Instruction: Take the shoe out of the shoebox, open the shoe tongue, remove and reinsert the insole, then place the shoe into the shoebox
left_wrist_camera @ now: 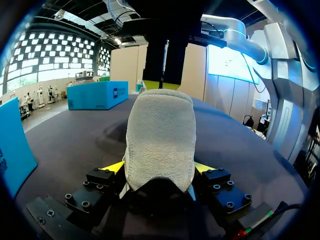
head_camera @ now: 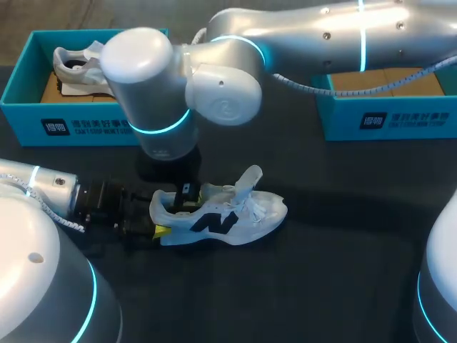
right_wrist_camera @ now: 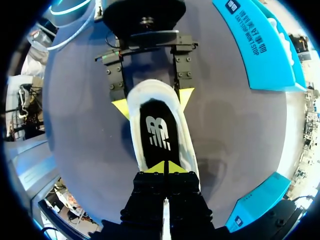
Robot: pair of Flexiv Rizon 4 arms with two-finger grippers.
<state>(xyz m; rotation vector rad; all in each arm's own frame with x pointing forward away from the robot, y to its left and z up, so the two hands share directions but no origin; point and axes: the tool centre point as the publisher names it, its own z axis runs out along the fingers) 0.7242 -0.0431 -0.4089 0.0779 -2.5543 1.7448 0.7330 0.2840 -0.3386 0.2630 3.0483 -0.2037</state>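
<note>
Shoe (head_camera: 225, 214) stands on its sole on table (head_camera: 343, 271), out of shoebox (head_camera: 78, 128), just in front of it. My left gripper (left_wrist_camera: 159, 167) clamps heel, one finger each side. My right gripper (right_wrist_camera: 165, 167) hangs over shoe opening, tips pressed together at insole (right_wrist_camera: 159, 132) (pinching it or not, can't tell).

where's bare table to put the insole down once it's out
Bare dark table lies beyond the toe of the white sneaker, up to the right-hand teal cardboard shoebox, and along the near edge in front of the sneaker. Crowded: the heel, where the left claw grips, and behind the sneaker under the right arm.
</note>
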